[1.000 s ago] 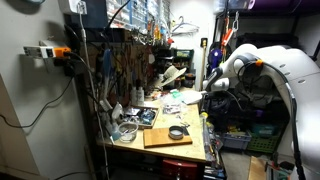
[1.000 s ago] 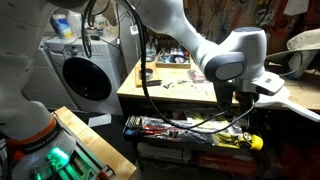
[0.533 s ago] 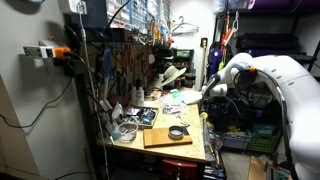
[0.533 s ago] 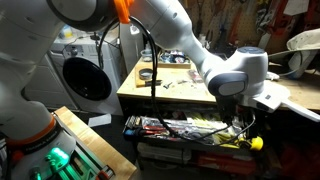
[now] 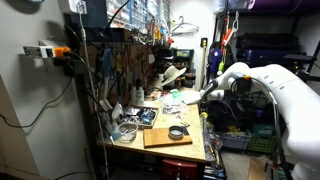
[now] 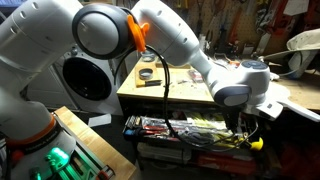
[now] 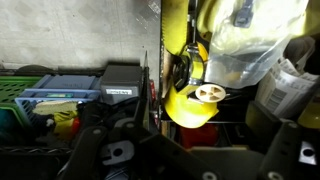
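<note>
My gripper (image 7: 200,165) is open and empty; in the wrist view its two black fingers stand far apart at the bottom edge. Just beyond them is a yellow rounded object with a white round cap (image 7: 195,95), beside a clear plastic bag (image 7: 250,45). In an exterior view the arm reaches from the right and the gripper (image 5: 207,97) hangs at the right edge of the workbench (image 5: 150,150). In an exterior view the arm's wrist (image 6: 240,85) hangs low in front of the bench, above a tool tray with a yellow knob (image 6: 256,143); the fingers are hidden there.
A wooden board (image 5: 160,140) with a dark round tin (image 5: 176,132) lies on the bench, with clutter and a tool wall (image 5: 130,50) behind. A washing machine (image 6: 85,80) stands beyond the bench. A black labelled box (image 7: 122,80) and a green crate (image 7: 15,100) sit left of the gripper.
The arm has swung lower and closer to the bench edge, so the wrist now hangs lower in front of the tool tray. The things on the bench have not moved.
</note>
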`<act>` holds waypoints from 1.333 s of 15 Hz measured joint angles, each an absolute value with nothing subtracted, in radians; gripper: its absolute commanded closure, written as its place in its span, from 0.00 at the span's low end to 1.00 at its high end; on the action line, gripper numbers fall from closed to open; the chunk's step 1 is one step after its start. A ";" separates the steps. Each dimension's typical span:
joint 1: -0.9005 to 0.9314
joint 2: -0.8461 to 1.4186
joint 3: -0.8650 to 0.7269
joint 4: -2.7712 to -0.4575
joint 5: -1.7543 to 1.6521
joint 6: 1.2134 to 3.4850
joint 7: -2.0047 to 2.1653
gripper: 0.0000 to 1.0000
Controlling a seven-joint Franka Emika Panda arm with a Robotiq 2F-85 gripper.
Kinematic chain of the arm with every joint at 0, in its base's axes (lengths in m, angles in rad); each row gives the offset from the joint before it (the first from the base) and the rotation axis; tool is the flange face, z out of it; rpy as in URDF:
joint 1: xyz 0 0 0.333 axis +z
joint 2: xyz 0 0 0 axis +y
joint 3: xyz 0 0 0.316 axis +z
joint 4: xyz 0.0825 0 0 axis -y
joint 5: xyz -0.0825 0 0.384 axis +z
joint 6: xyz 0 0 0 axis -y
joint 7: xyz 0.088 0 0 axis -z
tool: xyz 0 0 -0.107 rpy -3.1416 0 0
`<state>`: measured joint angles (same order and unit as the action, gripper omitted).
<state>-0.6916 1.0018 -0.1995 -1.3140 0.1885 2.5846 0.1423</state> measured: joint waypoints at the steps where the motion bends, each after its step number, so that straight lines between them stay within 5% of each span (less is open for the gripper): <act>1: -0.692 1.023 -0.197 -1.287 0.188 2.582 0.144 0.00; 13: -0.703 1.214 -0.211 -1.027 0.188 2.440 0.233 0.02; 17: -0.711 1.260 -0.211 -0.962 0.188 2.433 0.265 0.30; 20: -0.711 1.289 -0.211 -0.920 0.188 2.430 0.278 0.40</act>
<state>-0.7106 1.2885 -0.2112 -0.9198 0.1884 2.4303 0.2778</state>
